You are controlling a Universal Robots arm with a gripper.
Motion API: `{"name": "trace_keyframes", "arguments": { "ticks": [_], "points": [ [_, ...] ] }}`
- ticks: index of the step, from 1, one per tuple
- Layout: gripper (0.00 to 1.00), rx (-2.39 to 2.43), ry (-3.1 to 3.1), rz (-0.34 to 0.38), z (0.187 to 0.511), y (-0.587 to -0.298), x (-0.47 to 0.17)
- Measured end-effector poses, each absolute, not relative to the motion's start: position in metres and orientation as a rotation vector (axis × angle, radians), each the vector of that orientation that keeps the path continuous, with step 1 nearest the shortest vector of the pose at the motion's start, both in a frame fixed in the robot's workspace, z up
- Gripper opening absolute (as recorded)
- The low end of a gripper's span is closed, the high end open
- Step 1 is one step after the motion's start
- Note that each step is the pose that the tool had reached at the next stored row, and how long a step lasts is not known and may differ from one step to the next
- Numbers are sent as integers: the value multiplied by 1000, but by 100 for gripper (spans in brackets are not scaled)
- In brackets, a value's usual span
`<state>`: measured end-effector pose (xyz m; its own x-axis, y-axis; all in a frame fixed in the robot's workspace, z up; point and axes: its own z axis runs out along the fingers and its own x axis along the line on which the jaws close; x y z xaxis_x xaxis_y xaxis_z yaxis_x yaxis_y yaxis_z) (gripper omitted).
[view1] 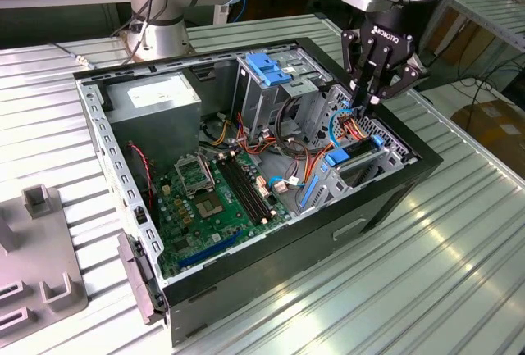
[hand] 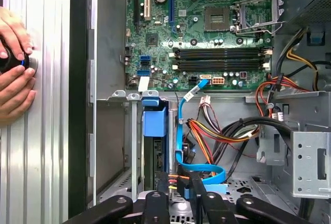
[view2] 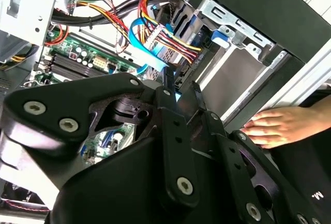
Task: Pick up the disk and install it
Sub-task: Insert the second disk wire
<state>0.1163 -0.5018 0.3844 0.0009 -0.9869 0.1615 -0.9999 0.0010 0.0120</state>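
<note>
The disk (view1: 340, 157) stands on edge in the bay at the corner of the open computer case (view1: 271, 265) on the exterior view's right, its blue bracket uppermost. In the first wrist view the disk (hand: 154, 123) shows as a blue bracket over a dark narrow body in its slot. My gripper (view1: 365, 107) hangs just above the bay's far end, among the red, yellow and blue cables. Its fingers are part open, tips a little apart. In both wrist views the gripper (view2: 181, 87) (hand: 187, 182) sits against the cable connectors beside the disk; whether it pinches one is hidden.
Inside the case lie a green motherboard (view1: 217, 199), a grey power supply (view1: 156, 101) and a metal drive cage with a blue latch (view1: 267, 68). Loose cable bundles (hand: 222, 131) cross near the bay. A person's hands (hand: 13, 63) rest on the table outside the case. A grey fixture (view1: 41, 265) lies on the exterior view's left.
</note>
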Motion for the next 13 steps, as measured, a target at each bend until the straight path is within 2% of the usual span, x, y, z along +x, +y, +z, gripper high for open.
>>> {"name": "trace_keyframes", "arguments": {
  "ticks": [13],
  "points": [
    [30,2129,-2129,165,384,-499,116]
  ]
}}
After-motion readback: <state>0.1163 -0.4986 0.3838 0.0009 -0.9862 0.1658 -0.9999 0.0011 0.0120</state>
